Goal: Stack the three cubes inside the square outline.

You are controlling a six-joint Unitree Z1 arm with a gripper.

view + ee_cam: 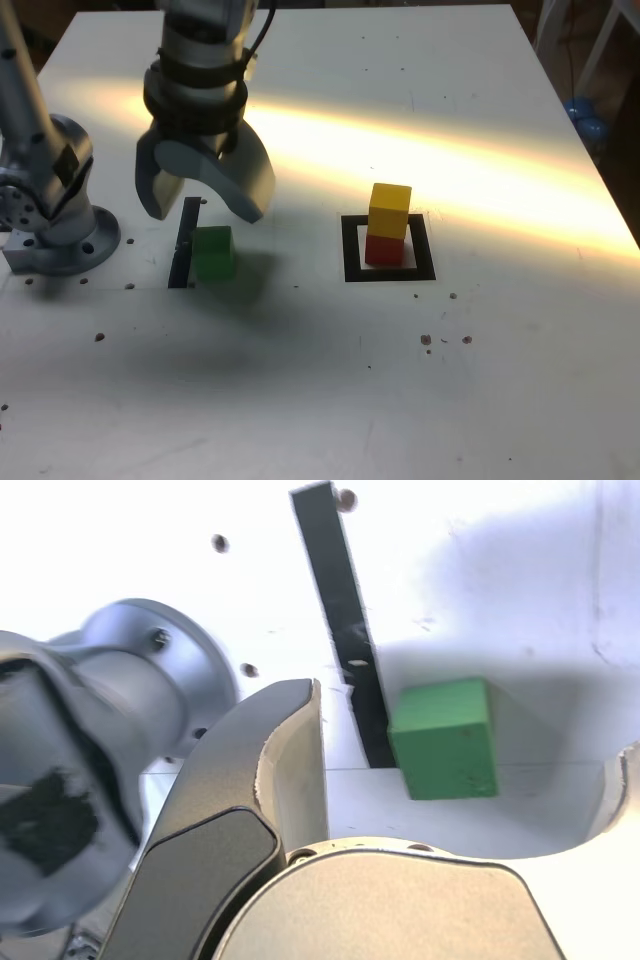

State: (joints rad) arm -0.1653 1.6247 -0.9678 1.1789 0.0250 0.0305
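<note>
Below open end effector [205,185], green cube [214,254]

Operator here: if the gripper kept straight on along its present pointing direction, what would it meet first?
Probably the green cube, which lies between the open jaws in the wrist view; depth is hard to judge, so the gripper might instead meet the tabletop beside it.

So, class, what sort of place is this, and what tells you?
Probably a robotics lab or workshop: a robot arm's gripper hangs over a white table dotted with holes, with small coloured cubes and a black square outline laid out.
</note>
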